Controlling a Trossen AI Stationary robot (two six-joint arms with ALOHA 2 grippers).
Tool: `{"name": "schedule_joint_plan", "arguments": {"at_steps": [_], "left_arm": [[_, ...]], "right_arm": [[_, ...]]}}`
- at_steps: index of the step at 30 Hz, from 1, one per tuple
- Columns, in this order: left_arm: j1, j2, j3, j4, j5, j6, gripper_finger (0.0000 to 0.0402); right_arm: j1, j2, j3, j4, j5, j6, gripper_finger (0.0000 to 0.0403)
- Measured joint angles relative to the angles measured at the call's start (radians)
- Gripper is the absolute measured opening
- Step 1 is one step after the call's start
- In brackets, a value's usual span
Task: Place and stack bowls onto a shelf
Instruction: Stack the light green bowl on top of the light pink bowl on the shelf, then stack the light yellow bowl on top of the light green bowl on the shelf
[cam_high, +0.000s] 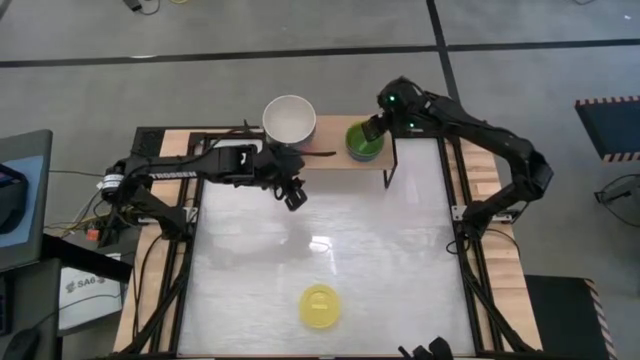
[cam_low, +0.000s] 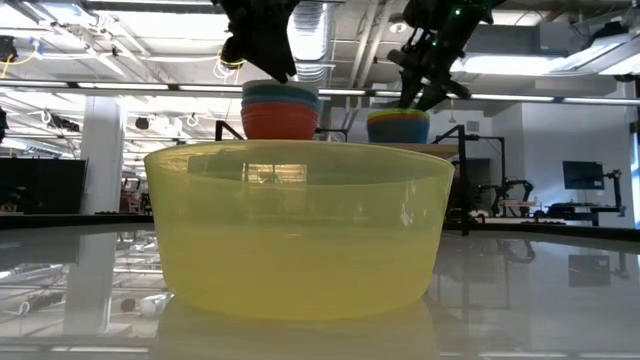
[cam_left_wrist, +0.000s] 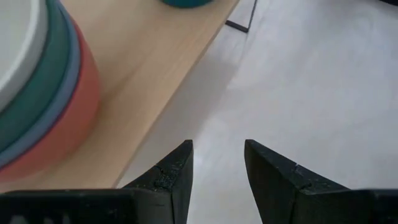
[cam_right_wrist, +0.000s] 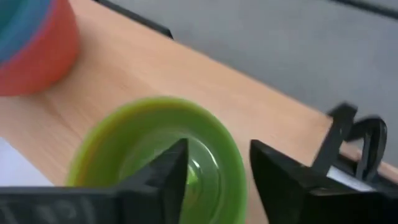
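Note:
A stack of large bowls (cam_high: 289, 118), white on top over teal, blue and red (cam_left_wrist: 37, 87), stands on the wooden shelf (cam_high: 330, 135). To its right on the shelf is a small stack topped by the lime green bowl (cam_high: 362, 145) (cam_right_wrist: 143, 137). The yellow bowl (cam_high: 320, 305) (cam_low: 300, 230) sits upright on the table near its near edge. My left gripper (cam_high: 293, 192) (cam_left_wrist: 219, 163) is open over the table just in front of the shelf, beside the large stack. My right gripper (cam_high: 372, 130) (cam_right_wrist: 217, 165) is open above the lime green bowl. My right gripper comes down from above astride the lime green bowl's rim (cam_right_wrist: 233, 155), one finger over the inside and one outside it. I cannot tell whether either finger touches the bowl. The bowl sits upright on the small stack on the shelf.
The shelf's black legs (cam_high: 388, 178) stand on the white tabletop (cam_high: 330, 240) at its far edge. Between the shelf and the yellow bowl the table is open. In the low view the yellow bowl fills the foreground and hides the shelf's lower part.

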Motion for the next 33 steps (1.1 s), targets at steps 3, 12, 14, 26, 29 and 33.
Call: {"name": "schedule_joint_plan", "arguments": {"at_steps": [3, 12, 14, 26, 29, 33], "left_arm": [[-0.013, 0.003, 0.000, 0.000, 0.000, -0.001, 0.0130], [-0.072, 0.007, 0.000, -0.008, -0.003, -0.173, 0.0130], [-0.093, 0.007, 0.000, -0.008, -0.017, -0.224, 0.0130], [-0.312, 0.203, 0.001, 0.075, 0.065, -0.546, 0.0130], [-0.367, 0.271, 0.001, 0.128, 0.121, -0.555, 0.0130], [-0.380, 0.306, 0.000, 0.142, 0.224, -0.568, 0.0130]], "right_arm": [[0.011, -0.014, 0.000, 0.048, 0.009, -0.028, 0.0236], [0.011, -0.081, 0.002, 0.293, -0.023, -0.183, 0.0248], [0.011, -0.098, 0.002, 0.335, -0.048, -0.202, 0.0248], [0.108, -0.127, 0.002, 0.347, -0.266, -0.238, 0.0248], [0.187, -0.127, 0.002, 0.262, -0.243, -0.237, 0.0248], [0.317, -0.134, 0.002, 0.184, -0.096, -0.205, 0.0248]]}}
